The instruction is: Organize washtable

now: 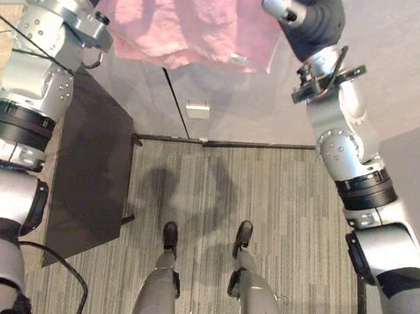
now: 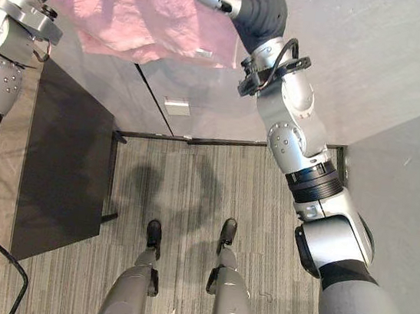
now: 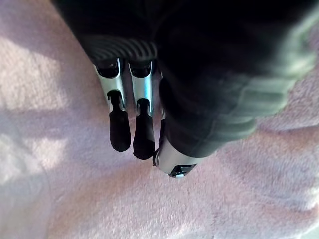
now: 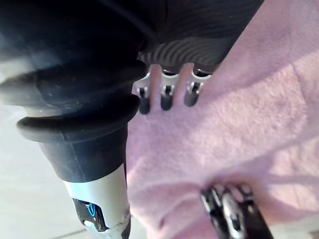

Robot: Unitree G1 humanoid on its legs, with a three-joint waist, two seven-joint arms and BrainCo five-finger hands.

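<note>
— What do the arms look like?
— The left arm [image 1: 32, 64] and right arm [image 1: 343, 144] are silver-grey shells in rounded segments, with small dark screws dotted round the joints. Further back from each hand there is a black ridged band [image 1: 17, 125].
— And close to the hands?
— Just behind the right hand [image 4: 164, 94] a flat ring flange [image 1: 322, 85] carries a black cable [image 1: 335, 65], and next to it is a dark cover in fat rounded folds [image 4: 75, 99]. On the left hand [image 3: 144, 94] the ribbed cover [image 3: 119, 49] is fine-grooved, and its fingers [image 3: 119, 134] are silver with dark tips. The right thumb [image 4: 97, 194] is pale silver, with a small dark window and a blue mark at its end.
</note>
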